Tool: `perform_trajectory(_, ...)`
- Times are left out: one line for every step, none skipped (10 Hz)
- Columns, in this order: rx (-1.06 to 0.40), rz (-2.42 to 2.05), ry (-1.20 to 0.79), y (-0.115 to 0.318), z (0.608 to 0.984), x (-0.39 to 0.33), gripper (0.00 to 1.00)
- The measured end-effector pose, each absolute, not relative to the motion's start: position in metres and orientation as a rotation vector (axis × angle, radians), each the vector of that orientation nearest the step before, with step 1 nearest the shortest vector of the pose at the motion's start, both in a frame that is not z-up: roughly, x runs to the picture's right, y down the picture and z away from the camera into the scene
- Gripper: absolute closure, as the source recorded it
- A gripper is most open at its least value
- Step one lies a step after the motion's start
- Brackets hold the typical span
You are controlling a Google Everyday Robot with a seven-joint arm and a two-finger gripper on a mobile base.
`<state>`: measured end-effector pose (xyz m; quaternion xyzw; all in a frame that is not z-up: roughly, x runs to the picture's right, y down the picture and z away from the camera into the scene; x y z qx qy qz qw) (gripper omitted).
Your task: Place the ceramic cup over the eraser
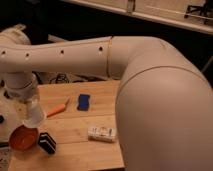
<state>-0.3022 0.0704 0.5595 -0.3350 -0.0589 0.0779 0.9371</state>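
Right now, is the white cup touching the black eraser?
Apart. The camera view shows a strip of table between the cup, held in the claw at left, and the eraser.

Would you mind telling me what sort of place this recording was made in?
Probably a lab or office workspace: a wooden table, an office chair at the back, and a robot arm whose gripper, near the table's left edge, holds the ceramic cup.
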Motion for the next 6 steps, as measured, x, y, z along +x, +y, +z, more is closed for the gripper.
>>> perform_trajectory(-0.692, 0.146, -0.121, 0.086, 0.556, -0.304, 1.0)
perform_trajectory(-0.701, 0.137, -0.116, 0.1, 0.554, -0.303, 1.0)
perform_trajectory(-0.711, 0.125, -0.106, 0.118, 0.552, -0.301, 1.0)
perform_trajectory(-0.717, 0.114, -0.096, 0.128, 0.55, -0.301, 1.0)
perform_trajectory(-0.719, 0.106, -0.082, 0.138, 0.548, -0.299, 1.0)
perform_trajectory(-0.716, 0.104, -0.061, 0.145, 0.546, -0.295, 1.0)
